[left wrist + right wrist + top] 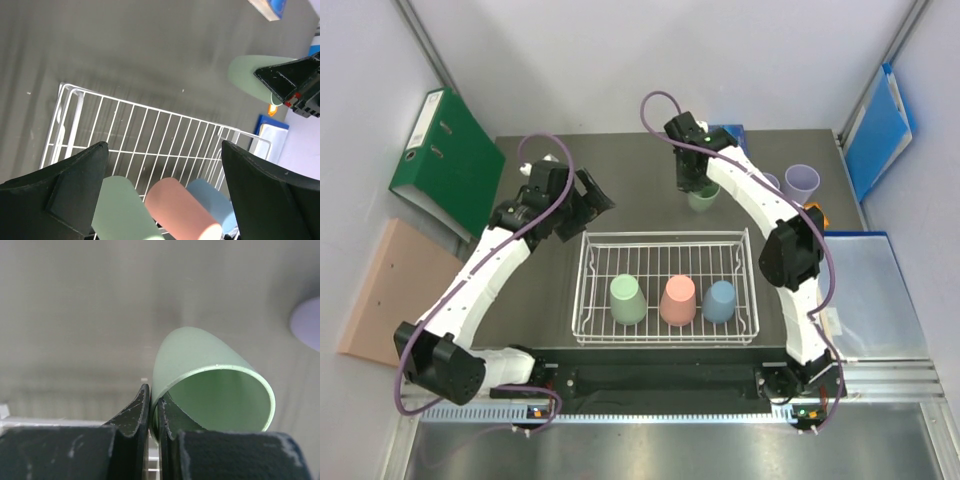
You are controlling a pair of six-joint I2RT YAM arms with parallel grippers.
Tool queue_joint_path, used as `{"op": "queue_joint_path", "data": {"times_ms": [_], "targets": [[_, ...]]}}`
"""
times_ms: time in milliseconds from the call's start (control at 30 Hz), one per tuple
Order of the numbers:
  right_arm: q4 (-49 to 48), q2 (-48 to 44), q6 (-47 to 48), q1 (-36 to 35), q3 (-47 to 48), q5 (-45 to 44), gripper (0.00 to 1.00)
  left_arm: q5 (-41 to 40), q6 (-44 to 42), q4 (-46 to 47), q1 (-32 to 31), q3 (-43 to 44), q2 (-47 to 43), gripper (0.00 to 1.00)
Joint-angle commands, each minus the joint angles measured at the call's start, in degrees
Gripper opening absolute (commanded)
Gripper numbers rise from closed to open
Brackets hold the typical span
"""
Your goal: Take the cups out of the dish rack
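The white wire dish rack (665, 236) holds three upside-down cups: light green (627, 299), salmon pink (678, 300) and light blue (720, 301). My right gripper (692, 186) is shut on the rim of a second light green cup (703, 199), mouth up, just behind the rack; I cannot tell whether it touches the table. In the right wrist view the fingers (135, 410) pinch the cup's wall (200, 360). Two lavender cups (801, 182) stand at the back right, one partly hidden by the arm. My left gripper (592, 208) is open and empty, above the rack's back left corner.
A green binder (445, 160) and a tan board (390, 290) lie left of the table. A blue folder (880, 130) and a clear sleeve (875, 290) lie to the right. A blue box (730, 132) sits at the back edge.
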State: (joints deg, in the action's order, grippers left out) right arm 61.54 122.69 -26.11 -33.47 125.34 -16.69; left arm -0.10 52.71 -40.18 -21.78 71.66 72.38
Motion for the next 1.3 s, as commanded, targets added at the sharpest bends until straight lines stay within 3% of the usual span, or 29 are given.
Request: {"op": "queue_joint_path", "data": {"times_ms": [0,200,1267], "targets": [[-1.2,-1.6,0.1,2.8,-2.9,-2.9,0.00,-0.6,-1.3,-0.2,0.0,-0.5,1.0,0.99],[-2.8,-0.2,0.1,5.3,-4.9,-1.4,0.00,-0.2,-1.7,0.2,0.0,-0.2,3.2,0.99],[-3.3,9.8,-0.4,6.0,3.7,5.6,0.00,2.0,-3.0,0.2,0.0,-0.6,7.1,0.99]]}}
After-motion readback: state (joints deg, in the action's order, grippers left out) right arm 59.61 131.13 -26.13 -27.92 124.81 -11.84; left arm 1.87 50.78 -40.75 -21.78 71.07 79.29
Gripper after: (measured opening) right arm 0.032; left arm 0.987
